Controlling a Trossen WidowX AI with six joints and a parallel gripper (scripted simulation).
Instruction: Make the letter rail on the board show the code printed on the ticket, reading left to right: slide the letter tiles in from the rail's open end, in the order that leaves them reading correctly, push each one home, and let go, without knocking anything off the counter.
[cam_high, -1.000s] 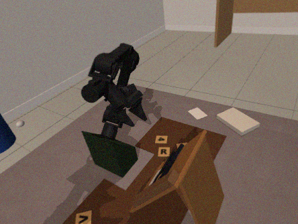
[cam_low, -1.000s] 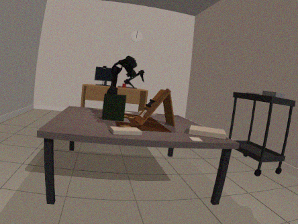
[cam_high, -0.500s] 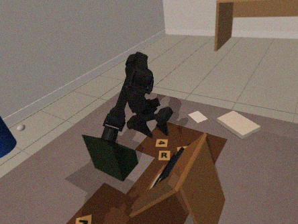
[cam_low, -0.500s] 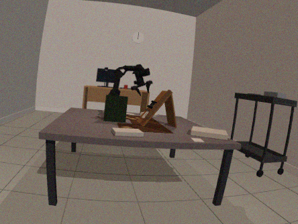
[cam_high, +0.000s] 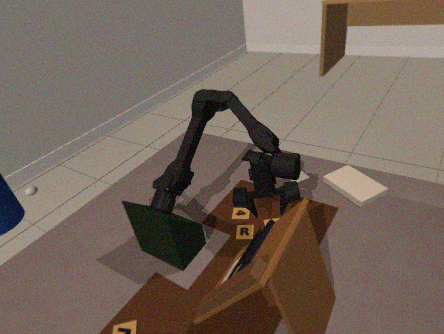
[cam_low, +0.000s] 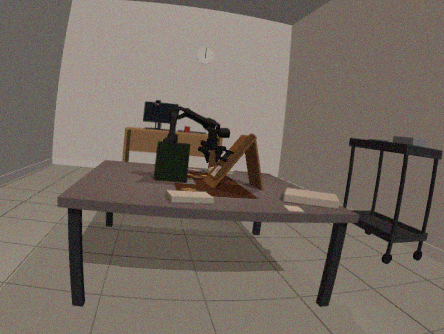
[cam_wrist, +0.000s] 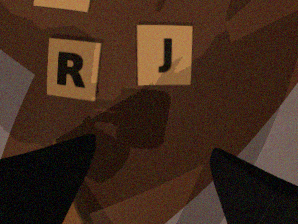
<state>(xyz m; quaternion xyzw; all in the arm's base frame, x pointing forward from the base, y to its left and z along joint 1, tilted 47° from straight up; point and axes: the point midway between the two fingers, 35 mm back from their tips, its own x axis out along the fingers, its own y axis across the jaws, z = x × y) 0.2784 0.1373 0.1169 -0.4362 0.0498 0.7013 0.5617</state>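
Observation:
My gripper (cam_high: 269, 212) (cam_wrist: 154, 149) is open and empty, pointing down above the brown surface behind the board. In the wrist view, tile J (cam_wrist: 165, 55) lies flat just beyond the fingertips, and tile R (cam_wrist: 70, 70) (cam_high: 244, 231) lies left of it. A tile that looks like A or 4 (cam_high: 240, 213) lies behind R. Another tile (cam_high: 124, 328), V or 7, lies at the near left. The tilted wooden board (cam_high: 300, 250) (cam_low: 235, 160) carries the dark rail (cam_high: 255, 247), seen edge-on. The ticket (cam_high: 231, 270) is a pale sliver; its print and the rail's contents cannot be read.
A dark green panel (cam_high: 170, 240) (cam_low: 171, 162) stands left of the board, near the arm's base. A pale block (cam_high: 355, 185) lies at the far right in the top view. Two pale blocks (cam_low: 190, 196) (cam_low: 311, 197) lie near the table edge in the exterior view.

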